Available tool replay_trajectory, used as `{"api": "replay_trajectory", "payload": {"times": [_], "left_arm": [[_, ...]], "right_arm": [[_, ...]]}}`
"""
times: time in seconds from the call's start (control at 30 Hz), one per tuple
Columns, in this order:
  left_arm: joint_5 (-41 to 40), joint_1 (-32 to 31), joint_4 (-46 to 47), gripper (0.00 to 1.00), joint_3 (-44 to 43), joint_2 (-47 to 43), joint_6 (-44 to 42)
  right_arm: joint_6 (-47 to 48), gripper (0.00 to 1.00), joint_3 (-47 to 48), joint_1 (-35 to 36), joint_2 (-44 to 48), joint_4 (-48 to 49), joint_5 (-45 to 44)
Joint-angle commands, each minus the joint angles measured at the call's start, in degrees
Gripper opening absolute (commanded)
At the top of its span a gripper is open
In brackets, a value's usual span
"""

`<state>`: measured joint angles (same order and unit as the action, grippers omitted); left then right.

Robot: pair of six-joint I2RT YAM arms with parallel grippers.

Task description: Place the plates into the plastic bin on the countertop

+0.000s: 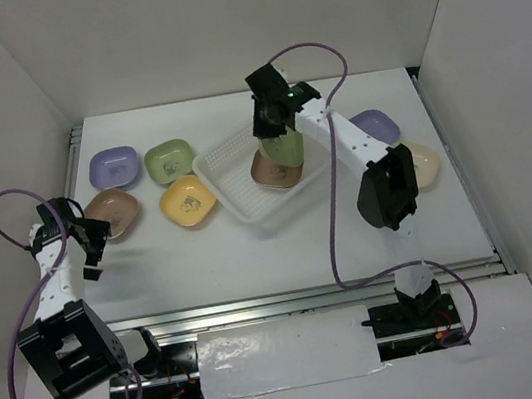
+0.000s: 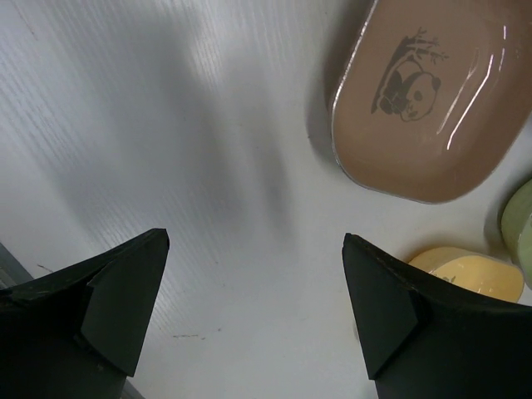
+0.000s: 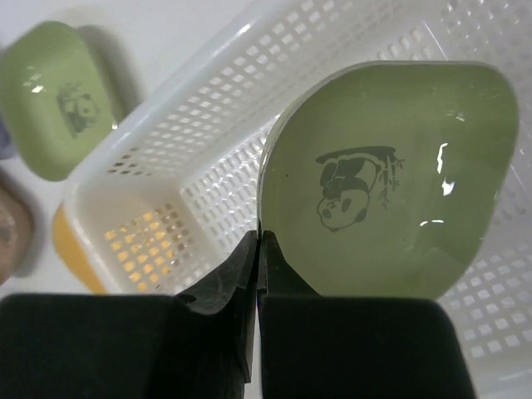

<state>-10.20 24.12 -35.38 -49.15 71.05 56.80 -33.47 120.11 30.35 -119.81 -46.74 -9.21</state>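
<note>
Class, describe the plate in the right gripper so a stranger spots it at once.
Find the white mesh bin on the table. Over it, the right gripper pinches a green plate by its rim. The other green plate lies flat left of the bin; this one is tilted up.

I'm looking at a flat matte white countertop (image 1: pixel 254 252) with a metal rail (image 1: pixel 302 296) along its 6 o'clock edge. Near the middle, slightly toward 12 o'clock, sits a translucent white perforated plastic bin (image 1: pixel 229 190).

At 9 to 10 o'clock four rounded-square shallow dishes lie in a block: a purple dish (image 1: pixel 114 166), a green dish (image 1: pixel 169 160), a brown dish (image 1: pixel 111 214) and a yellow dish (image 1: pixel 188 201). The yellow dish is just beside the bin.

Toward 2 o'clock lie a second purple dish (image 1: pixel 381 124) and a cream dish (image 1: pixel 426 164), each only partly in my view.
</note>
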Motion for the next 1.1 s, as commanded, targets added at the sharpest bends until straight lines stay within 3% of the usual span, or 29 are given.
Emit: {"api": "replay_trajectory", "payload": {"times": [0.0, 0.07, 0.1, 0.13, 0.17, 0.2, 0.37, 0.53, 0.67, 0.83, 0.9, 0.97, 1.07], "left_arm": [[0.09, 2.68, 0.05, 0.99, -3.32, 1.45, -2.91], [0.70, 3.65, -0.31, 0.99, -3.94, 3.04, -3.44], [1.23, 4.26, 0.04, 0.99, -4.11, 3.31, -3.53], [2.19, 4.62, 0.48, 0.99, -3.94, 3.74, -3.62], [2.63, 4.71, 1.18, 0.99, -3.77, 4.27, -3.62], [2.99, 5.14, 2.49, 0.99, -3.59, 4.62, -3.45], [6.59, 5.59, 5.75, 0.99, -5.86, 12.07, -2.83], [9.76, 5.33, 8.21, 0.99, -10.35, 21.31, -2.48], [9.67, 4.80, 10.06, 0.99, -12.03, 23.44, -1.34], [9.67, 4.01, 11.04, 0.99, -12.37, 26.14, -0.37], [7.92, 3.31, 9.19, 0.94, -13.17, 28.00, -0.28], [5.99, 2.34, 8.05, 0.76, -12.91, 29.41, 0.24], [4.84, 1.46, 7.43, 0.64, -12.64, 31.17, 0.60]], "right_arm": [[1.39, 0.01, 6.19, 0.32, -2.97, -7.40, -0.20], [1.13, 0.24, 3.47, 0.50, -2.54, -5.13, 0.51], [0.70, 0.45, 2.42, 0.59, -2.01, -4.51, 0.86], [0.52, 0.73, 0.40, 1.20, -0.18, -2.41, 1.21], [0.51, 0.90, -0.23, 1.64, 0.80, -1.69, 1.30], [0.69, 0.97, -0.32, 2.08, 1.76, -1.25, 1.22], [2.97, 1.00, 0.48, 5.77, 10.37, -0.37, 0.08], [5.43, 1.00, -12.69, 9.20, 24.60, 6.04, 0.51], [6.05, 1.00, -23.75, 10.34, 34.35, 9.82, 0.86], [6.84, 1.00, -27.91, 9.99, 37.89, 11.32, 0.78], [6.84, 1.00, -28.44, 9.73, 38.77, 10.97, 0.78], [6.93, 1.00, -29.58, 9.64, 40.17, 11.58, 0.95], [6.84, 1.00, -30.64, 9.20, 42.37, 12.11, 1.04]]}}
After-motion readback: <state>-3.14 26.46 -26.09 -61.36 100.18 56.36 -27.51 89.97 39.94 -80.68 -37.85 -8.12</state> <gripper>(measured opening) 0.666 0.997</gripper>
